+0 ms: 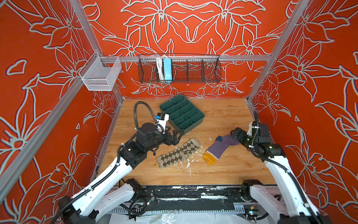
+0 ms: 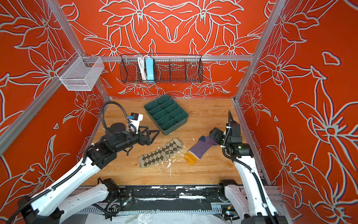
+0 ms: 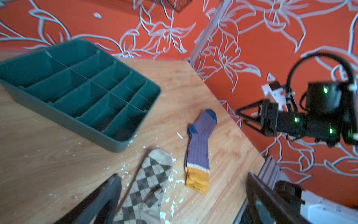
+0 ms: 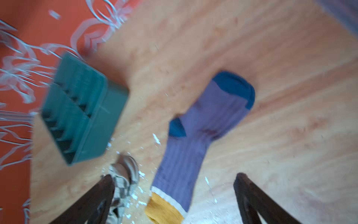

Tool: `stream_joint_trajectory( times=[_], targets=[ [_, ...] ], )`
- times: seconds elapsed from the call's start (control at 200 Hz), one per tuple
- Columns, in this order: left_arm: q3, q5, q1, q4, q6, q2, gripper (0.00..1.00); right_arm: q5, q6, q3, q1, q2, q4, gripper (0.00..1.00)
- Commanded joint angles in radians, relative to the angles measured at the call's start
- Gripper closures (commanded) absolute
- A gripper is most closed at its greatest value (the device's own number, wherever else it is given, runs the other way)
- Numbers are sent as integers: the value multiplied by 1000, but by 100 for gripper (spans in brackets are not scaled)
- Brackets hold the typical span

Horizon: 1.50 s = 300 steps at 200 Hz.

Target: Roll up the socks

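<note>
The beige argyle sock (image 1: pixel 178 153) (image 2: pixel 160 153) lies flat and diagonal mid-table. To its right lies the purple sock (image 1: pixel 218 149) (image 2: pixel 200 149), blue heel up and orange cuff toward the front. My left gripper (image 1: pixel 179 134) (image 2: pixel 155 133) hangs open and empty just above the argyle sock's far end, beside the tray. In the left wrist view the argyle sock (image 3: pixel 149 184) sits by one finger of the left gripper (image 3: pixel 183 177). My right gripper (image 1: pixel 233 133) (image 2: pixel 212 133) hovers open over the purple sock's toe end. The right wrist view shows the purple sock (image 4: pixel 195 135) between the fingers of the right gripper (image 4: pixel 174 176), untouched.
A green divided tray (image 1: pixel 193 126) (image 2: pixel 174 130) (image 3: pixel 77 124) (image 4: pixel 108 120) stands behind the socks. White flecks (image 1: pixel 188 164) litter the wood around the socks. A black wire basket (image 1: pixel 179 67) hangs on the back rail and a white mesh basket (image 1: pixel 100 73) on the left rail.
</note>
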Motion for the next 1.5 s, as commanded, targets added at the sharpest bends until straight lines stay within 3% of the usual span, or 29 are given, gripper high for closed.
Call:
stream_joint_trajectory(
  times=[0.0, 0.085, 0.165, 0.35, 0.575, 0.761, 0.851, 0.946, 1.036, 1.126, 1.291, 1.496],
  targets=[
    [17, -76, -128, -80, 83, 111, 2, 52, -5, 28, -4, 108, -98, 2],
    [10, -155, -233, -60, 105, 170, 3, 81, 8, 6, -20, 177, -70, 2],
    [15, -160, -275, -35, 79, 224, 3, 24, 30, -37, -58, 242, 15, 2],
    [21, -173, -295, 34, 49, 283, 3, -33, 23, -7, -95, 447, 149, 2],
    [42, -241, -295, 17, 114, 221, 3, -94, 13, 89, -99, 731, 266, 2],
    [-2, -225, -295, 54, 293, 134, 3, -243, -39, 267, -82, 947, 316, 2],
    [-65, -204, -296, 110, 435, 70, 3, -318, -92, 412, -58, 1057, 257, 2],
    [-136, -163, -299, 175, 624, -4, 3, -322, -164, 552, -27, 1114, 161, 2],
    [-171, -161, -305, 211, 788, -14, 3, -296, -182, 610, -29, 1074, 102, 2],
    [-192, -231, -348, 267, 924, 21, 1, -306, -159, 596, -52, 966, 87, 2],
    [-242, -366, -503, 445, 1206, 246, 0, -318, -56, 480, -101, 696, 65, 2],
    [-187, -405, -596, 643, 1211, 533, 5, -283, 90, 206, -167, 302, 81, 2]
  ],
)
